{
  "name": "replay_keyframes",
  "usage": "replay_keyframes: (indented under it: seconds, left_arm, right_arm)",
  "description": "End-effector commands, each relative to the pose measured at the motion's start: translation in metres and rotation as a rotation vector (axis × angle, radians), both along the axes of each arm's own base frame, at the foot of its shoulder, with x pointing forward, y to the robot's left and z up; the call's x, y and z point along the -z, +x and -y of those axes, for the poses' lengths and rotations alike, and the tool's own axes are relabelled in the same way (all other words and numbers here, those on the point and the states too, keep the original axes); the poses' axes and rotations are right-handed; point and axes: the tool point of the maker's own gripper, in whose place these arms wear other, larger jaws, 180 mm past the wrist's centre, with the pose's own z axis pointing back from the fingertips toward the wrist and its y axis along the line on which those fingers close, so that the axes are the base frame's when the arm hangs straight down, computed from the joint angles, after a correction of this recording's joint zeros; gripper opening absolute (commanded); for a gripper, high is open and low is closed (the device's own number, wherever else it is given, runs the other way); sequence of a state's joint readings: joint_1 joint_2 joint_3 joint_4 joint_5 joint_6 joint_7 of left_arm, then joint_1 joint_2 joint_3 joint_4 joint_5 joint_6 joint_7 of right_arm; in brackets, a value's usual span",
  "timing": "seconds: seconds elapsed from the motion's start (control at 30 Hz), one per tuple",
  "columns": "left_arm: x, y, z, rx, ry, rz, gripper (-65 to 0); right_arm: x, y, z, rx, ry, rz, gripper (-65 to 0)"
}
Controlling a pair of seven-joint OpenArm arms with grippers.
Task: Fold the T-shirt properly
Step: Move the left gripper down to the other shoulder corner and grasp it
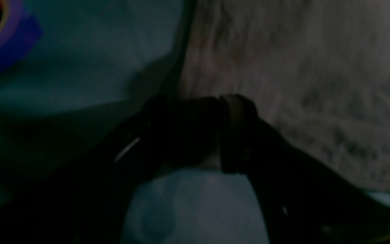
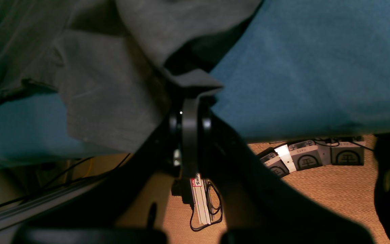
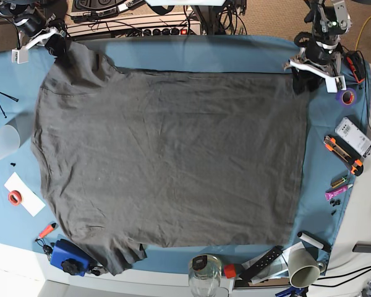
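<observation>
The T-shirt lies spread flat across most of the desk on the blue table cloth, one sleeve reaching toward the far corner on the base view's left and the other toward the near edge beside a blue box. The right gripper sits at that far corner with its jaws clamped on a fold of the sleeve fabric, lifting it slightly off the cloth. The left gripper is at the opposite far corner, at the shirt's hem corner next to a purple tape roll; its wrist view is dark and blurred, but its jaws are parted, not yet pinching cloth.
</observation>
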State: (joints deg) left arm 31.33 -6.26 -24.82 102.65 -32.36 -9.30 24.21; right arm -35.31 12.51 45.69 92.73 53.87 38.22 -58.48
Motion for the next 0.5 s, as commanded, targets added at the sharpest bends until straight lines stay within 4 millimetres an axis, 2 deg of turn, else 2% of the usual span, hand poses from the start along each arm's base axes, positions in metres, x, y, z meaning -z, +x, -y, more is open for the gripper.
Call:
replay_keyframes:
  seconds: [0.0, 0.13, 0.3, 0.47]
  left_arm:
    - [0.011, -0.01, -0.001, 0.006, -0.003, -0.061, -38.8]
    - [0.022, -0.018, 0.01, 0.015, -0.088, -0.127, -41.5]
    - [0.027, -0.026, 0.021, 0.031, -0.154, -0.179, -57.2]
    - [0.029, -0.033, 0.023, 0.024, -0.177, -0.192, -65.0]
  right_arm:
    - [0.008, -0.016, 0.003, -0.026, -0.028, -0.094, -65.0]
    - [0.008, -0.016, 0.003, -0.026, -0.028, -0.092, -65.0]
    - [0.007, -0.016, 0.004, -0.025, -0.029, -0.089, -65.0]
    - [0.007, -0.015, 0.004, -0.023, -0.026, -0.085, -65.0]
